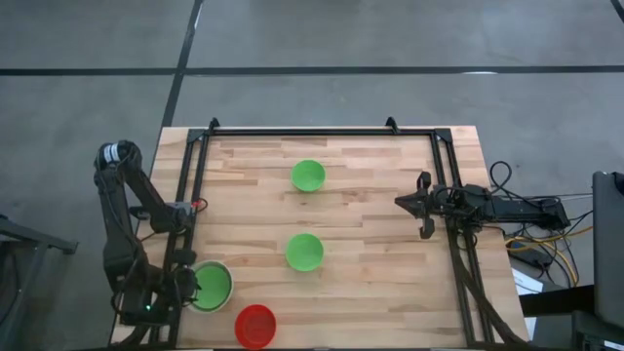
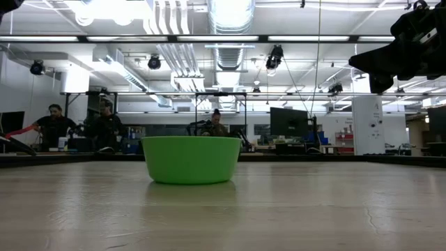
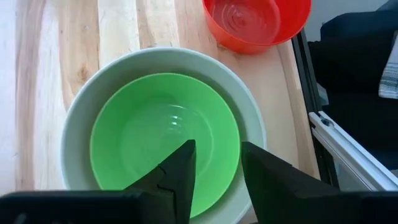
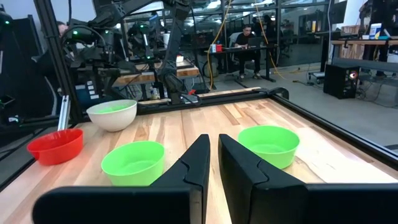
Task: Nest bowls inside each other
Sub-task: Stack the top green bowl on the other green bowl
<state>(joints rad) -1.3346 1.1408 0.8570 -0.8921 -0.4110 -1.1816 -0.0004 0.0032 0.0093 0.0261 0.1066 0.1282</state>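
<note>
At the lower left of the overhead frame, the left claw (image 3: 214, 180) hangs over a green bowl (image 3: 165, 140) that sits nested inside the grey-white bowl (image 3: 74, 118), its fingers apart and gripping nothing. Just beside that pair, at the bottom edge of the surface (image 1: 370, 195), stands the red bowl (image 1: 255, 325). Two more green bowls wait apart near the middle: one mid-frame (image 1: 304, 252), one toward the top (image 1: 308, 175). The right claw (image 1: 421, 205) rests at the right edge with its fingers nearly together and empty. These bowls look like thin, light, stiff plastic with smooth, likely slippery walls; pinching one wall at the rim, one finger inside and one outside, seems the safest hold.
</note>
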